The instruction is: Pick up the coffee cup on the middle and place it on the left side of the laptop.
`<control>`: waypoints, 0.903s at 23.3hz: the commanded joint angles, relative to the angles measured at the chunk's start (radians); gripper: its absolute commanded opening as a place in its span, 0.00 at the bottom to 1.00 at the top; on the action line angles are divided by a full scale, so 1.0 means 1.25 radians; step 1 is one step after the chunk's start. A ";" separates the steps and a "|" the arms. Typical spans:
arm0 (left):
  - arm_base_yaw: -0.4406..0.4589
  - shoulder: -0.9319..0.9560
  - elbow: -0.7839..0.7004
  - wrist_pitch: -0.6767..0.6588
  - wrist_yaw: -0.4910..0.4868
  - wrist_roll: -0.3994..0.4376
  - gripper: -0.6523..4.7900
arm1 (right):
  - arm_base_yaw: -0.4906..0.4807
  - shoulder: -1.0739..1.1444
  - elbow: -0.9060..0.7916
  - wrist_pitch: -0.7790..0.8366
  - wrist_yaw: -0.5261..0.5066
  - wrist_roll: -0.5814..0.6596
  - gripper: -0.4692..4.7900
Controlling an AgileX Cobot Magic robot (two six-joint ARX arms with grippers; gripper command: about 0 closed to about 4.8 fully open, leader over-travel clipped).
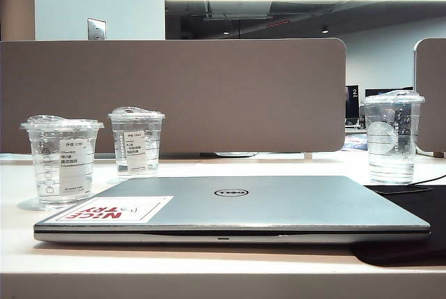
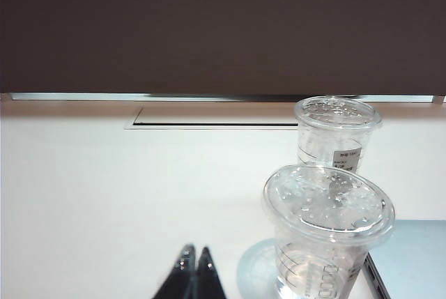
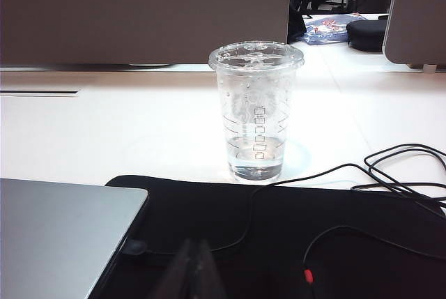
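left gripper [image 2: 194,261], right gripper [image 3: 195,256] closed, wrist views only.

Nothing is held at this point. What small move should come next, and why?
Probably reach the left tool forward toward the middle coffee cup, opening it on the way. It is shut, empty and well short of that cup, which stands upright beyond the twin cup by the laptop's left edge. The right tool, also shut, faces the taller cup.
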 commanded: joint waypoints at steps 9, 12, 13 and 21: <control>0.016 0.000 -0.018 -0.013 -0.003 -0.011 0.11 | 0.001 -0.001 -0.003 0.013 0.001 0.001 0.08; 0.016 0.000 -0.018 -0.002 -0.003 -0.012 0.11 | 0.001 -0.001 -0.003 0.013 0.001 0.001 0.08; 0.014 0.000 -0.018 0.006 -0.002 -0.012 0.11 | 0.001 -0.001 -0.003 0.013 0.001 0.001 0.08; 0.008 0.000 -0.018 0.023 -0.002 -0.030 0.11 | 0.001 -0.001 -0.003 0.013 0.001 0.001 0.08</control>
